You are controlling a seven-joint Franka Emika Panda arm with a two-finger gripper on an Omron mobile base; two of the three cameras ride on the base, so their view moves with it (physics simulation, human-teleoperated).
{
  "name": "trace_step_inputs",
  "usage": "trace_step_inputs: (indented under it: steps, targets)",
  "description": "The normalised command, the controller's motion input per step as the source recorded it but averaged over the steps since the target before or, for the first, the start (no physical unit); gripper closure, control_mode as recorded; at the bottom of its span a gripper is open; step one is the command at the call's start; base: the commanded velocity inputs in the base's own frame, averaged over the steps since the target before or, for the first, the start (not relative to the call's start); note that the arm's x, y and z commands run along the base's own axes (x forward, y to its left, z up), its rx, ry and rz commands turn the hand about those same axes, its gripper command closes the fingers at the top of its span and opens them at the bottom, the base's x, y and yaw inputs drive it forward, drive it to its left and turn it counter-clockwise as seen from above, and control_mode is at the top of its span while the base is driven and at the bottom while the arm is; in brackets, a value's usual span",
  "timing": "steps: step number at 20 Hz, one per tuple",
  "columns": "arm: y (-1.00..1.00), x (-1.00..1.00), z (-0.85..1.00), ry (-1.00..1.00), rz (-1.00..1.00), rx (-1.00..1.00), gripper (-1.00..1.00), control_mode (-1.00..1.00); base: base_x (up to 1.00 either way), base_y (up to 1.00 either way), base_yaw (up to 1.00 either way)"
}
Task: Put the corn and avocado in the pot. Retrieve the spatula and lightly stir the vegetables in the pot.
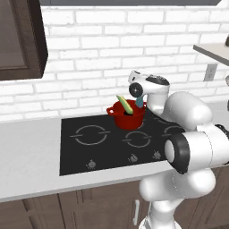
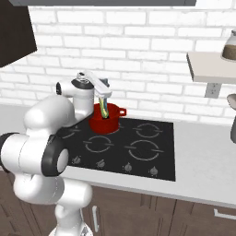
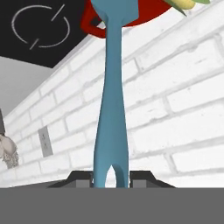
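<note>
Gripper (image 3: 111, 180) clamped on blue spatula (image 3: 111, 109) handle. Spatula long axis runs straight from gripper toward red pot (image 1: 126, 116), blade at pot rim, top centre of hand view. Corn (image 1: 124, 103) leans out of pot, frame centre. Avocado hidden. Stir likely next.

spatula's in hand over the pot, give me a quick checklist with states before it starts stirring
1. Grip: gripper shut on the blue spatula, handle between the fingers. Ok.
2. Spatula aim: its far end reaches the red pot. Ok.
3. Corn in the pot: it leans out over the rim, one end inside. Ok.
4. Avocado in the pot: hidden by the pot wall. Cannot tell.
5. Pot seating: upright on the back of the black cooktop. Ok.
6. Stir room: the leaning corn may be in the spatula's way. Cannot tell.
</note>
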Motion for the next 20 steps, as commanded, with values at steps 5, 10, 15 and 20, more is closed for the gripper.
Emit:
trace_step_inputs:
  steps: [5,10,15,20]
  targets:
    - [0.13,0.17,-0.24,0.00,0.00,0.00,1.00,-1.00,0.00,0.00,0.00]
    - [0.03,0.03,-0.16,0.00,0.00,0.00,1.00,-1.00,0.00,0.00,0.00]
    - [0.02,0.00,-0.03,0.00,0.00,-0.02,1.00,-1.00,0.00,0.00,0.00]
    - [0.07,-0.05,0.00,0.00,0.04,-0.01,1.00,-1.00,0.00,0.00,0.00]
